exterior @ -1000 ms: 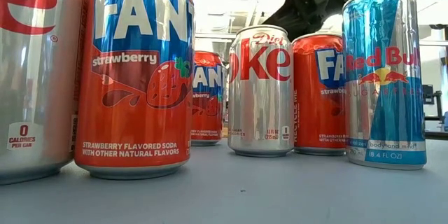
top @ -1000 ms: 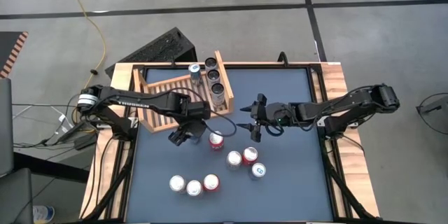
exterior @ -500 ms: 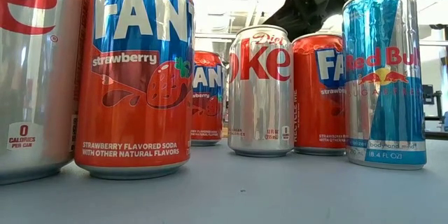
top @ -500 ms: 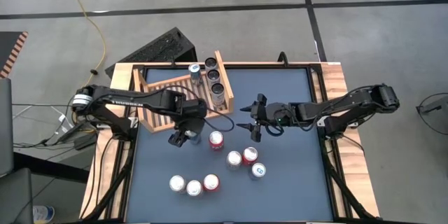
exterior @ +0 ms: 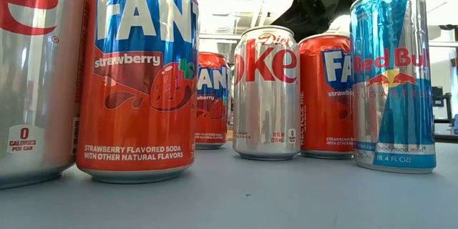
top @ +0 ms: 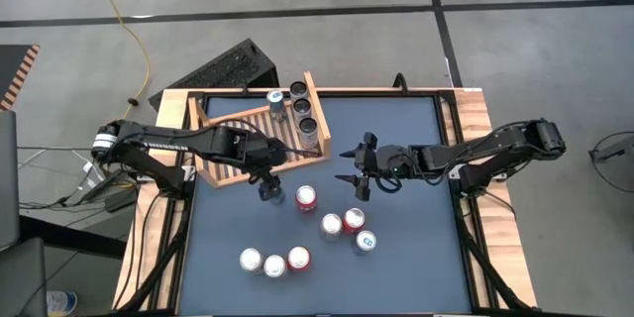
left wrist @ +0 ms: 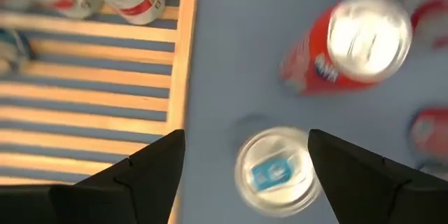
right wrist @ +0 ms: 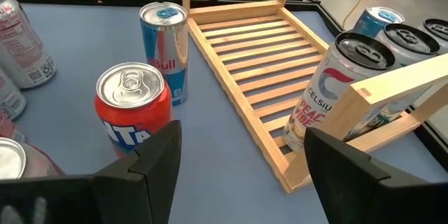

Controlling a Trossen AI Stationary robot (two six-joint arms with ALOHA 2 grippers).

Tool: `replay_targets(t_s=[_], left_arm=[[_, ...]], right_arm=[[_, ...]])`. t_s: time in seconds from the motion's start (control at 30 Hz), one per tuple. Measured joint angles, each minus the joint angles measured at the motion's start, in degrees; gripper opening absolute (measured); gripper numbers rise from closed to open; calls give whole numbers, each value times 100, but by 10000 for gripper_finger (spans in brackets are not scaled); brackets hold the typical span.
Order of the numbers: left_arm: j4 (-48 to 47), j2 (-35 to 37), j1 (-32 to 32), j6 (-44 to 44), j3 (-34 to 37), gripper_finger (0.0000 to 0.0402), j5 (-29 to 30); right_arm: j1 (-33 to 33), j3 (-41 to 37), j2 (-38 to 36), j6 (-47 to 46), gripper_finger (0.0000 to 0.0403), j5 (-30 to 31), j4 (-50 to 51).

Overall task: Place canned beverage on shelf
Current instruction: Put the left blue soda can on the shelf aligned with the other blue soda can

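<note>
The light-wood slatted shelf (top: 238,139) lies at the table's far left and holds several upright cans at its right end (top: 302,109). It also shows in the right wrist view (right wrist: 259,56). A blue-and-silver Red Bull can (right wrist: 163,49) stands upright on the table just in front of the shelf's near board. My left gripper (left wrist: 246,134) is open and points down above this can (left wrist: 276,171); I cannot see it touch the can. My right gripper (top: 347,168) is open and empty at mid-table, pointing toward the left.
A red Fanta can (top: 306,196) stands just right of the Red Bull can. Several more cans (top: 347,226) (top: 274,262) stand nearer the front and fill the low view (exterior: 139,79). A black ridged box (top: 223,64) lies beyond the table's far-left corner.
My left gripper has turned and risen a little over the Red Bull can. The cans on the table have kept their places.
</note>
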State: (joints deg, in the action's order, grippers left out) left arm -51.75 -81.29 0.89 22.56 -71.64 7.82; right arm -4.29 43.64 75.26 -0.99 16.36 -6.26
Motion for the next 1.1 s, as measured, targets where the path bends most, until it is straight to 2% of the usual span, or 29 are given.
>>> replay_targets(t_s=[0.17,0.43,0.6,0.77,1.1], left_arm=[[191,-41,0,1248,0,289,6],[-18,-40,0,1884,0,289,-193],[-495,-40,0,2157,0,289,-98],[-477,-40,6,2439,0,289,-82],[-224,-40,169,2077,0,289,-506]], right_arm=[[7,0,0,5,276,0,7],[7,0,0,6,276,0,106],[7,0,0,17,276,0,149],[7,0,0,17,276,0,152],[7,0,0,89,276,0,155]])
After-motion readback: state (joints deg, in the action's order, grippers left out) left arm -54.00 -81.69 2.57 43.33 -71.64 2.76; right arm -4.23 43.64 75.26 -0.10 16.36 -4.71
